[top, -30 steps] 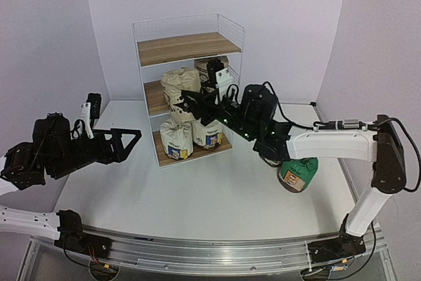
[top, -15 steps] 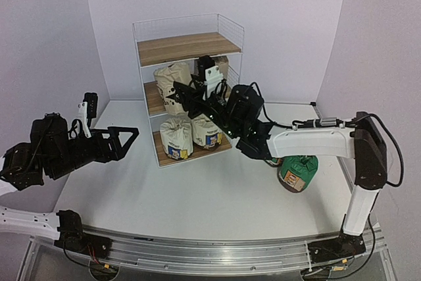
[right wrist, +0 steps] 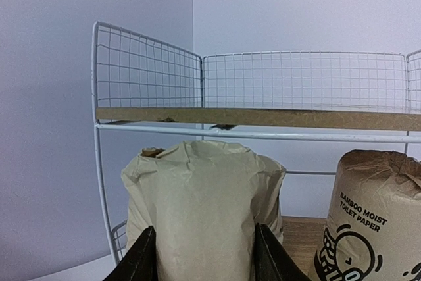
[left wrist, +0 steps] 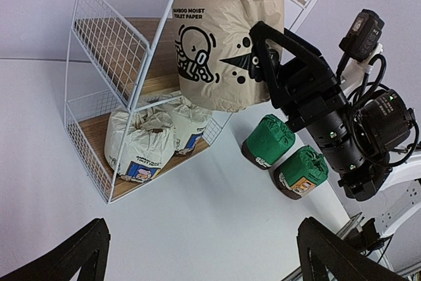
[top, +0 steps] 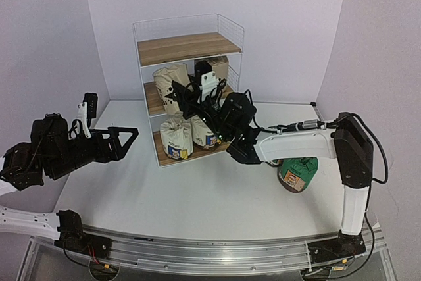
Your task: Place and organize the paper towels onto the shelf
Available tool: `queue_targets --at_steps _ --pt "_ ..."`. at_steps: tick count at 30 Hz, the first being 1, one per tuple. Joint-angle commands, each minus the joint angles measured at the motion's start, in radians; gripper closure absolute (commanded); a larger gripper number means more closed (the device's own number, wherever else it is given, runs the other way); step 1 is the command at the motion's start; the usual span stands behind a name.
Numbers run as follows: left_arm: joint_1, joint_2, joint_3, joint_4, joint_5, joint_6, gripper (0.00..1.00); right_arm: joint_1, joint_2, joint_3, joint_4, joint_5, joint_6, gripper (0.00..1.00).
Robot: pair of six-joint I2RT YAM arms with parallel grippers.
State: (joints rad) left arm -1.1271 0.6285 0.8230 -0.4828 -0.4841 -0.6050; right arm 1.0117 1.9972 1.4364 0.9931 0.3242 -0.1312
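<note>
Nearest, the left hand [top: 129,141] hangs released over the left of the counter [top: 197,195]. Its fingers are spread wide, it holds nothing, and it is well apart from every roll. On the counter's right, beside the right arm, one green roll [left wrist: 301,174] and the other green roll [left wrist: 268,140] stand upright close together, not yet shelved.

Farther in, the right hand [right wrist: 204,238] is clenched on a beige roll [right wrist: 197,182], with a finger against each flank. The roll is upright, gathered top uppermost. It sits at the front left of the shelf [top: 187,47], at the middle tier, with its top just under the top board [right wrist: 263,118]. I cannot tell whether its base touches the middle board [right wrist: 299,228], because the fingers hide it. The second beige roll [right wrist: 371,208] stands on that board just to the right, near but apart. Below, two white rolls [top: 176,139] sit side by side on the bottom tier.

As I judge it, the free slot lies straight ahead of the right hand, left of the second beige roll. The roll should therefore go in upright and straight back, clear of the left mesh wall and its neighbour. The right arm is the one nearer the shelf.
</note>
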Motion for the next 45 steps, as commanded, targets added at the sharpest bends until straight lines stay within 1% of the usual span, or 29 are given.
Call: queue_targets --at_steps 1,5,12,30,34,38,42,45 --pt "-0.002 -0.067 0.014 0.001 -0.025 -0.007 0.00 0.008 -0.011 0.046 0.145 0.025 -0.023 1.00" --pt "-0.002 -0.069 0.007 0.014 -0.025 0.001 0.00 0.013 -0.013 0.056 0.153 0.021 -0.031 1.00" --pt "-0.002 -0.063 0.009 0.008 -0.014 -0.009 0.00 0.012 0.039 0.098 0.179 0.054 -0.058 1.00" --pt "-0.001 -0.054 0.007 0.019 -0.006 -0.002 0.00 0.012 0.213 0.270 0.206 0.105 -0.113 1.00" --pt "-0.001 -0.052 0.008 0.020 -0.005 -0.002 0.00 0.012 0.236 0.271 0.205 0.110 -0.114 1.00" --pt "-0.001 -0.057 0.003 0.018 -0.004 -0.005 0.00 0.012 0.232 0.214 0.205 0.123 -0.080 1.00" --pt "-0.001 -0.064 -0.006 0.020 -0.003 -0.008 0.00 0.013 0.207 0.127 0.197 0.095 -0.024 0.86" --pt "-0.001 -0.066 -0.011 0.025 -0.006 -0.007 0.00 0.014 0.196 0.084 0.168 0.085 0.004 0.79"
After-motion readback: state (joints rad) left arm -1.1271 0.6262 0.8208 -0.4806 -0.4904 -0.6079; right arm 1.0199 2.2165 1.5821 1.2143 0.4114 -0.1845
